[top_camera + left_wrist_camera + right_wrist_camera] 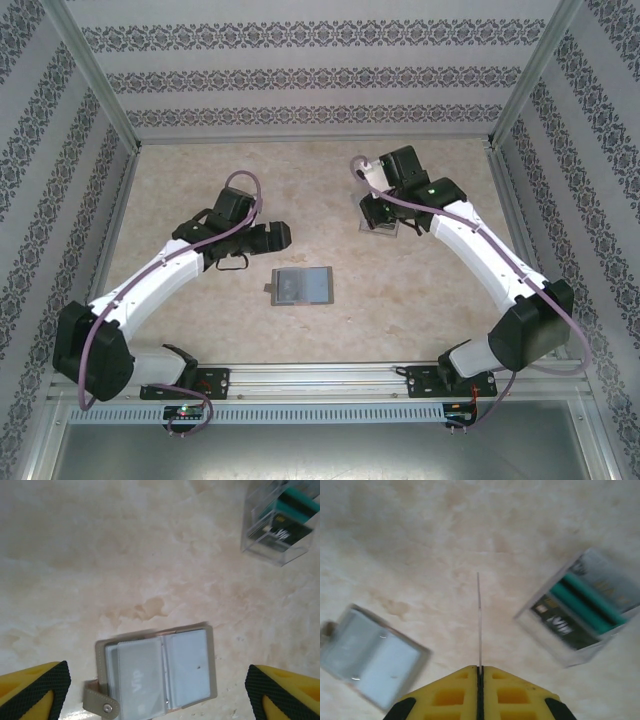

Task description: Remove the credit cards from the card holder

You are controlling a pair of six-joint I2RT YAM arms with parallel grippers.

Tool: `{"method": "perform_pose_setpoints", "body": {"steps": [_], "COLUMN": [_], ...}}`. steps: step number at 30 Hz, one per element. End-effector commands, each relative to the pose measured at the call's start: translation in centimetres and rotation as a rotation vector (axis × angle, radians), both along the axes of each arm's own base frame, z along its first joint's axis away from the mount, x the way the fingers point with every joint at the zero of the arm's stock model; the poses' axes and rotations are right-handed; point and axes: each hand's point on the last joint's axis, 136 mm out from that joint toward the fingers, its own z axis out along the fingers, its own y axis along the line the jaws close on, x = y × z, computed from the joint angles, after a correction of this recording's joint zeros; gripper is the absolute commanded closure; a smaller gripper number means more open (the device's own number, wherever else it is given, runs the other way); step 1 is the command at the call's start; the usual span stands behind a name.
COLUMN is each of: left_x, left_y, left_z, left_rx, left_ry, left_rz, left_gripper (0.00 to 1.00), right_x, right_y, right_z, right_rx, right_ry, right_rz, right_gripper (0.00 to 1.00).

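I'm seeing the card holder (301,286) lying open and flat in the middle of the top view, just below and to the right of the left gripper (277,237). In the left wrist view it is sitting at bottom centre, between my wide-spread fingers (35,687) and touching neither. The right gripper (480,671) is pinching a thin card (479,620) edge-on. In that frame the card holder is sitting lower left and the clear case (582,612) right.
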Motion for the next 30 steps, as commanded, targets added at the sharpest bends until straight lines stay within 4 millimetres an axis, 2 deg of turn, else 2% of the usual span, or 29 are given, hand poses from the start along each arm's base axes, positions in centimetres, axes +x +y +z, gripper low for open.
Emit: {"method": "perform_pose_setpoints", "body": {"steps": [1, 5, 9, 18, 23, 30], "left_x": [0.5, 0.5, 0.6, 1.0, 1.3, 1.4], "left_y": [1.3, 1.8, 2.0, 1.8, 1.9, 2.4], "left_z": [1.7, 2.1, 2.1, 2.4, 2.6, 2.8], "left_rx": [0.043, 0.056, 0.074, 0.072, 0.097, 0.114], "left_ry": [-0.065, -0.091, -0.095, -0.101, -0.106, -0.116], "left_rz": [0.023, 0.037, 0.040, 0.036, 0.026, 0.034], "left_gripper": [0.03, 0.03, 0.02, 0.03, 0.03, 0.03], "right_x": [2.1, 4.9, 7.6, 11.2, 12.2, 11.4], "right_y": [-2.7, -3.4, -4.4, -4.9, -5.5, -5.4], "right_z": [1.1, 1.8, 0.1, -4.1, -6.4, -9.4], "right_rx": [-0.307, -0.468, -0.699, -0.824, -0.835, -0.805], "right_ry": [-0.132, -0.239, -0.281, -0.260, -0.210, -0.151], "right_rz": [0.128, 0.171, 0.245, 0.305, 0.317, 0.346], "right_gripper": [1.00, 1.00, 1.00, 1.00, 1.00, 1.00]}}
